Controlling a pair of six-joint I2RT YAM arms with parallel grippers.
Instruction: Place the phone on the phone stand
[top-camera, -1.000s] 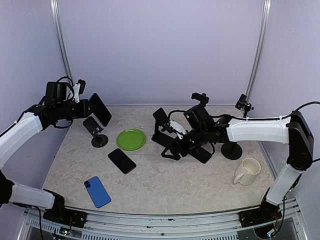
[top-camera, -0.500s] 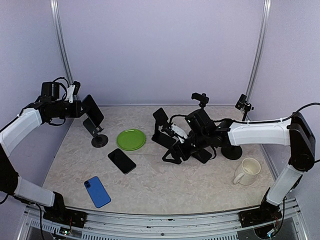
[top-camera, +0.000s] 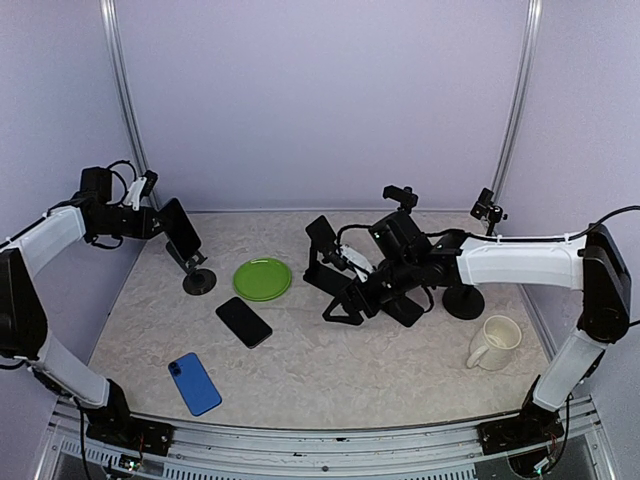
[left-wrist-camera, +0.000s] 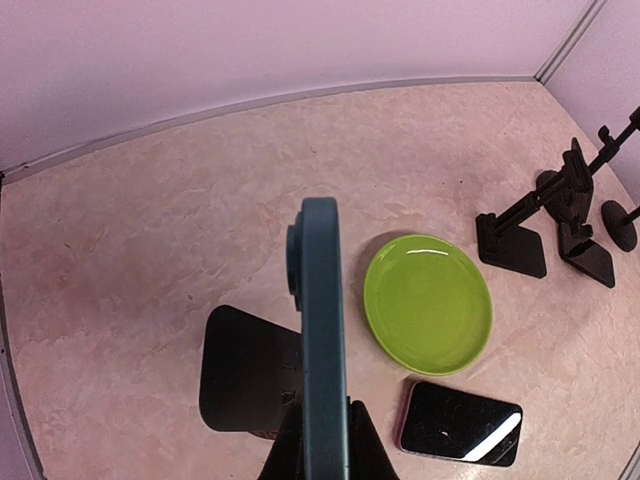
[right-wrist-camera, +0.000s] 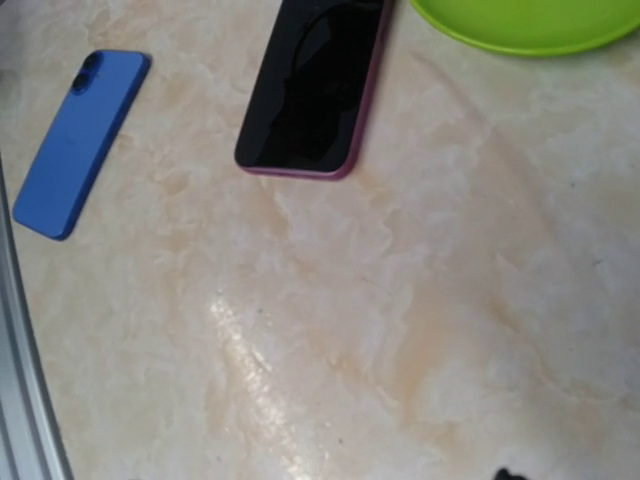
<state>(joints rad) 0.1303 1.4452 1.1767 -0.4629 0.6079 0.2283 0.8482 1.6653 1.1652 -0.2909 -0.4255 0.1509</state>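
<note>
Over the last second the left arm has drawn back toward the left wall, carrying the dark phone (top-camera: 180, 228) with it, so the phone now hangs just above and a little behind the phone stand (top-camera: 195, 272) rather than out over the table. The left gripper (left-wrist-camera: 318, 455) is clenched on one end of the phone, which shows edge-on in the wrist view with the stand's black backplate (left-wrist-camera: 240, 375) just to its left. From where I stand, the job now looks like one of alignment: turn the phone so its flat face matches the lean of that backplate, then bring the free end down into the lip at the bottom. The stand looks light, so a sideways nudge could well tip it; a slow, straight descent seems wise, letting go only once the phone rests against the plate. The right gripper (top-camera: 358, 288) sits among the other stands at mid-table; whether it holds one I cannot tell.
</note>
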